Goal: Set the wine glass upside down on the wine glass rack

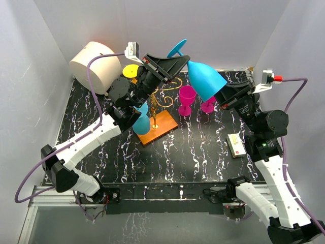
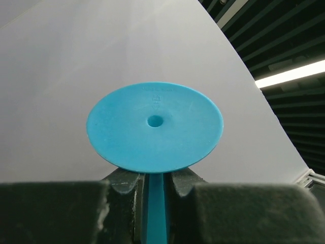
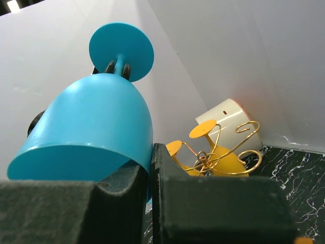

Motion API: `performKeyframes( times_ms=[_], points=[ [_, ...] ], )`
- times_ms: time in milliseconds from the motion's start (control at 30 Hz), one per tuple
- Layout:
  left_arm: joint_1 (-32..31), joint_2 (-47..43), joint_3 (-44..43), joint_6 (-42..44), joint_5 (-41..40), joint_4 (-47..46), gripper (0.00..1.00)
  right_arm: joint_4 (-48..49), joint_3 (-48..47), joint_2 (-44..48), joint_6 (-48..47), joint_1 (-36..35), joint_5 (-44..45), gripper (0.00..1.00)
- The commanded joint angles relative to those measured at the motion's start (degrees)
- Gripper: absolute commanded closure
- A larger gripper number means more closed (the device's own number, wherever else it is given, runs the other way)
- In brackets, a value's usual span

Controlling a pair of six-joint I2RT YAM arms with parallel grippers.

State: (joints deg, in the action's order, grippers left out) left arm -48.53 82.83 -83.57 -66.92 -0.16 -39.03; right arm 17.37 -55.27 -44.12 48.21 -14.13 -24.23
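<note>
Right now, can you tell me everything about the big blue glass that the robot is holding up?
The blue wine glass looks like smooth plastic, bright blue all over. It has a flat round foot with a small dimple in the middle, a short stem and a wide bowl. It is up in the air, tilted, foot highest, mouth facing downward. The left gripper clamps the stem just under the foot; the right gripper pinches the bowl's rim. Nothing else touches it.
</note>
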Motion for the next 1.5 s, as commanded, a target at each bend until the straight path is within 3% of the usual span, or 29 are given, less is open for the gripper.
performKeyframes(
  times_ms=[0, 167, 267, 467, 600, 800, 900, 1167, 1300, 1467],
  points=[
    [0.5, -2.7, -0.6, 4.0, -0.8, -6.3, 1.00, -1.0, 0.0, 1.6, -0.1, -0.4, -2.4, 1.00],
    [0.5, -4.2, 1.3, 8.4, 0.4, -8.8, 1.00, -10.1, -2.0, 2.7, -3.3, -0.3, 1.4, 0.62],
    [0.5, -8.5, 4.1, 13.3, 1.4, -10.6, 1.00, -15.7, -2.2, 3.9, -6.4, -0.4, 1.1, 0.50],
    [0.5, -14.8, 7.0, 26.3, 4.1, -5.3, 1.00, -25.1, -2.4, 6.9, -13.3, -0.3, -2.3, 0.46],
    [0.5, -18.0, 7.5, 34.2, 7.1, 2.0, 1.00, -27.4, -5.7, 6.8, -15.4, -0.4, -6.7, 0.37],
    [0.5, -22.6, 8.6, 45.6, 13.4, 18.2, 1.00, -29.5, -10.5, 1.4, -12.3, -0.4, -7.9, 0.31],
    [0.5, -24.4, 9.9, 50.1, 16.8, 23.0, 1.00, -25.6, -11.0, -0.4, -7.7, -0.4, -11.6, 0.29],
    [0.5, -25.9, 13.3, 57.2, 28.4, 25.5, 1.00, -11.9, -9.6, -1.7, 5.9, -0.4, -21.6, 0.27],
    [0.5, -25.5, 14.6, 59.6, 30.2, 24.2, 1.00, -14.3, -11.3, -1.9, 8.4, -0.3, -21.3, 0.27],
    [0.5, -22.6, 13.3, 65.1, 31.1, 23.4, 1.00, -23.8, -16.8, -2.8, 10.1, -0.4, -17.7, 0.28]
  ],
)
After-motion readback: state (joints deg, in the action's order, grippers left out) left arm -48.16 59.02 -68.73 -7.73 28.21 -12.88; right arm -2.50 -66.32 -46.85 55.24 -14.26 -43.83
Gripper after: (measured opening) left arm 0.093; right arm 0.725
